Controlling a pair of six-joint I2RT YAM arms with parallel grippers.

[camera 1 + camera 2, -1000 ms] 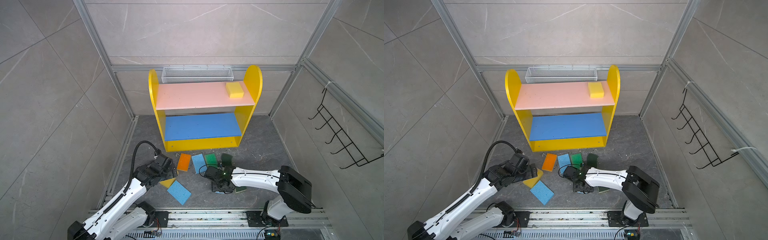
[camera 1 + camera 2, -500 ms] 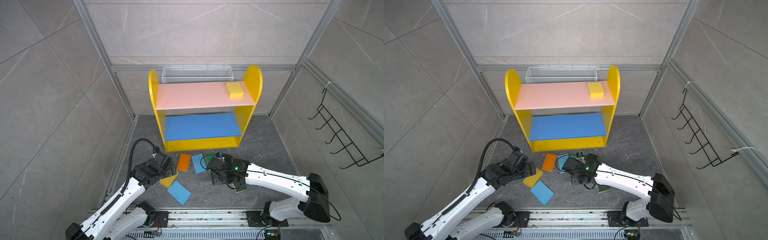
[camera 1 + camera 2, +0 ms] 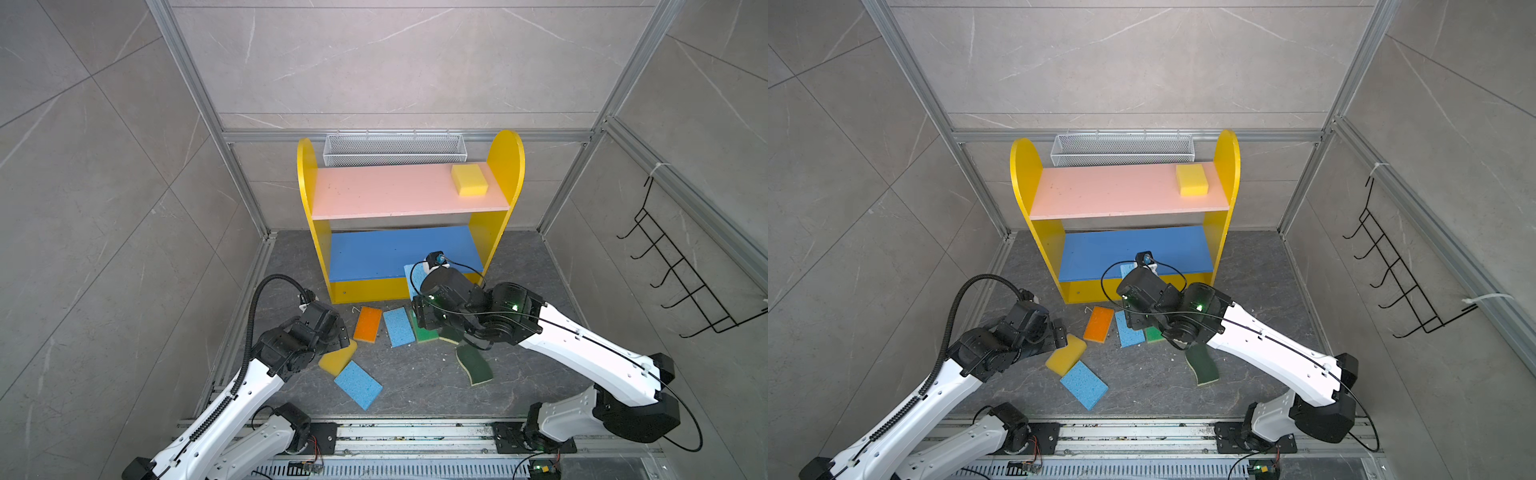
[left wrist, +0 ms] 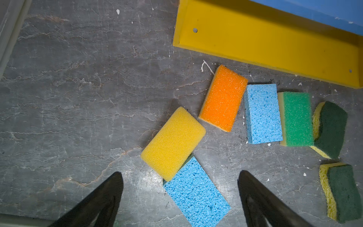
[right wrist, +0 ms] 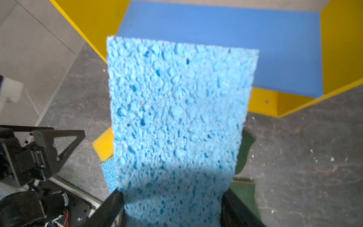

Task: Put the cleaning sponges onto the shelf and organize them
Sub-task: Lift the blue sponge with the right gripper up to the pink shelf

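The right tool (image 5: 172, 204) is pinching a light blue sponge (image 5: 176, 110) by one short end, a black finger pressed to each side. In both top views that sponge pokes out from under the right wrist, up in front of the shelf (image 3: 309, 183), just before the front edge of its blue middle board (image 3: 386, 249). From here I cannot tell whether it touches the board. The left tool (image 4: 180, 174) has its fingers spread wide with nothing between them. It hangs well above the bench (image 4: 78, 88), near and above a thick yellow sponge (image 4: 172, 140) that lies against a second light blue sponge (image 4: 196, 190). Closer to the shelf's yellow bottom is a loose row, lying flat: an orange sponge (image 4: 223, 98), a third light blue sponge (image 4: 262, 114), a bright green sponge (image 4: 296, 119) and a wavy dark green sponge (image 4: 330, 129) with a yellow base, each touching or nearly touching its neighbour. Another wavy dark green sponge (image 3: 476, 365) lies apart, nearer the right arm's base. Only one sponge sits on the shelf: a yellow block (image 3: 469, 179) at the right end of the pink upper board (image 3: 374, 191), next to the round-topped side panel.
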